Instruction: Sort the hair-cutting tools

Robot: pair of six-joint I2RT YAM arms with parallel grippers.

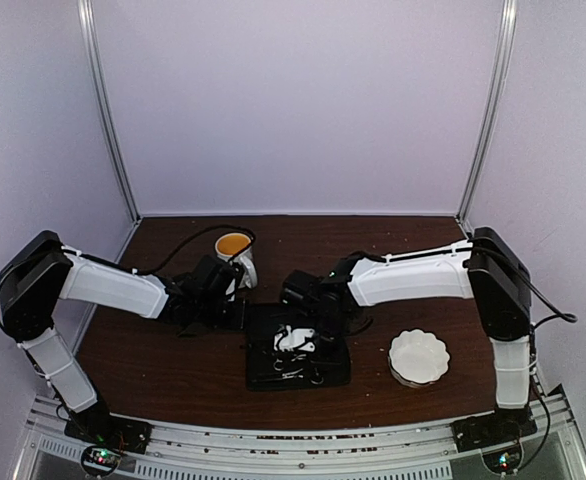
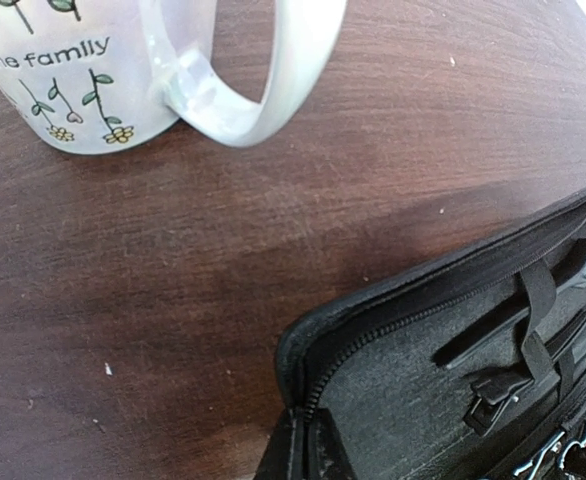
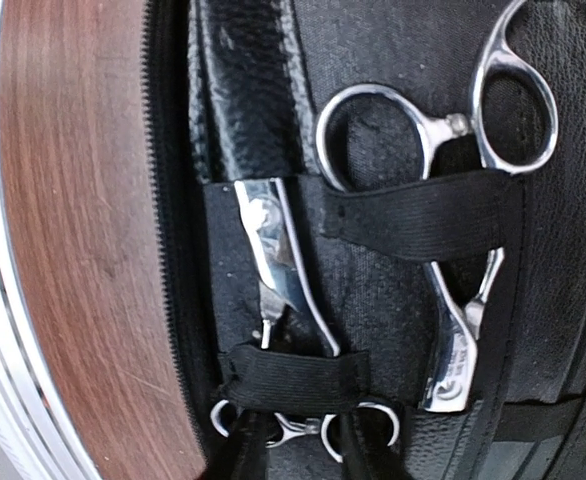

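**Scissors and clips strapped inside the open case**

One pair of scissors (image 3: 451,350) lies under an elastic strap (image 3: 413,215), with a second pair (image 3: 273,240) just beside it. Both are inside the open black case (image 1: 273,378) on the tabletop (image 1: 163,350). Black clips (image 2: 493,395) sit in the case too. The left fingers (image 1: 225,290) are at the zipped corner of the case, and the right fingers (image 1: 303,318) hover over the case. I cannot tell how wide either set stands. A white dish (image 1: 418,357) sits right of the case.
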